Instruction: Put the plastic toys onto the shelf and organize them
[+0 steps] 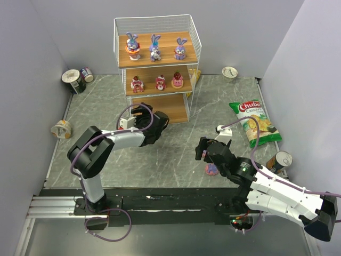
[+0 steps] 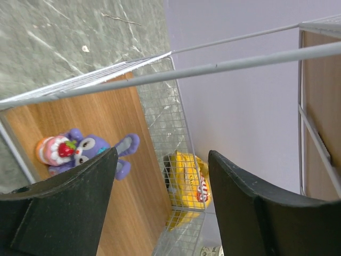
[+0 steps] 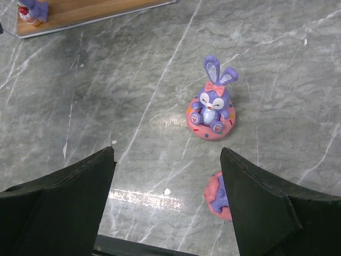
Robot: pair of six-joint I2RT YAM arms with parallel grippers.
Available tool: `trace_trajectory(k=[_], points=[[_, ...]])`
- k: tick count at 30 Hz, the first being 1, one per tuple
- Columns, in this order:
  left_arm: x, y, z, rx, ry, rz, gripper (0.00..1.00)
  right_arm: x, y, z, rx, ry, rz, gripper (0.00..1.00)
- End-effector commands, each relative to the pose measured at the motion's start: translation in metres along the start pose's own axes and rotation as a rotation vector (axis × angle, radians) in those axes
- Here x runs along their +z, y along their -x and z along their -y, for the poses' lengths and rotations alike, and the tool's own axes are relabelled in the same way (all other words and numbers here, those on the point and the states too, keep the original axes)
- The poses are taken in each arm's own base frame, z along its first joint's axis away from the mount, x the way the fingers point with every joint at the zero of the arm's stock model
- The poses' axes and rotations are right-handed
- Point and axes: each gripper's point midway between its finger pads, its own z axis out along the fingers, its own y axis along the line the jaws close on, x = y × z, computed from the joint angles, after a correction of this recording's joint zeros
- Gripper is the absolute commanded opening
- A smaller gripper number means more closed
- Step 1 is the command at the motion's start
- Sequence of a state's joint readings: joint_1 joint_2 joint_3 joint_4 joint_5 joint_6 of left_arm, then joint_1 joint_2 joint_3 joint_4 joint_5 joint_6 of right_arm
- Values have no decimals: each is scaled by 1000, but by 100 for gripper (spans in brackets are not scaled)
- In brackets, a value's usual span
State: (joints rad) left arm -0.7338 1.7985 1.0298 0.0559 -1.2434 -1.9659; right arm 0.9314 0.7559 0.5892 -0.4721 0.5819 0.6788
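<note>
— Grey marble table (image 1: 176,106) first; what stands on it?
— A white wire shelf (image 1: 154,69) at the far side, with three bunnies (image 1: 155,47) on its top board and three pink figures (image 1: 160,82) on the middle one.
— And the arms?
— The left gripper (image 2: 162,154) is at the bottom board, jaws apart and empty, with a purple bunny with a strawberry cake (image 2: 80,152) beyond it. The right gripper (image 3: 167,152) hangs spread over the table, holding nothing.
— Loose toys?
— A bunny on a pink ring (image 3: 211,106) stands ahead of it. Another pink toy (image 3: 217,196) is half hidden by its finger.
</note>
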Motion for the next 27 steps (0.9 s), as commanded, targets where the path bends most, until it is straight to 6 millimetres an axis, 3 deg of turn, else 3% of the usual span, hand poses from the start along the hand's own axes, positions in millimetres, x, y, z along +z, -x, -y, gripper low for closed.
trace_trajectory(k=[1, 11, 14, 17, 18, 19, 20, 21, 23, 24, 27], points=[[-18, 17, 22, -61, -24, -8, 75, -2, 14, -9, 39, 35, 35, 87], [-50, 52, 19, 2, -37, -54, 77, -2, 8, -31, 72, 147, -5, 86], [-57, 65, 16, 70, -37, -88, 76, 3, 8, -48, 103, 227, -13, 80], [-61, 84, 6, 170, -42, -112, 75, 18, 14, -73, 168, 330, -23, 64], [-61, 89, 2, 193, -35, -126, 75, 30, 7, -77, 167, 334, -55, 55], [-62, 99, -1, 212, -38, -144, 75, 37, 24, -89, 200, 385, -10, 50], [-60, 101, 1, 294, -63, -168, 74, 40, 22, -99, 201, 420, -36, 44], [-51, 109, -4, 323, -50, -176, 75, 55, 21, -108, 193, 418, -64, 34], [-51, 106, -5, 377, -111, -300, 74, 65, 33, -129, 190, 470, -52, 23], [-39, 116, -8, 385, -101, -292, 73, 79, 37, -141, 182, 474, -58, 10], [-34, 121, -17, 481, -101, -344, 73, 104, 50, -168, 166, 511, -48, 0]])
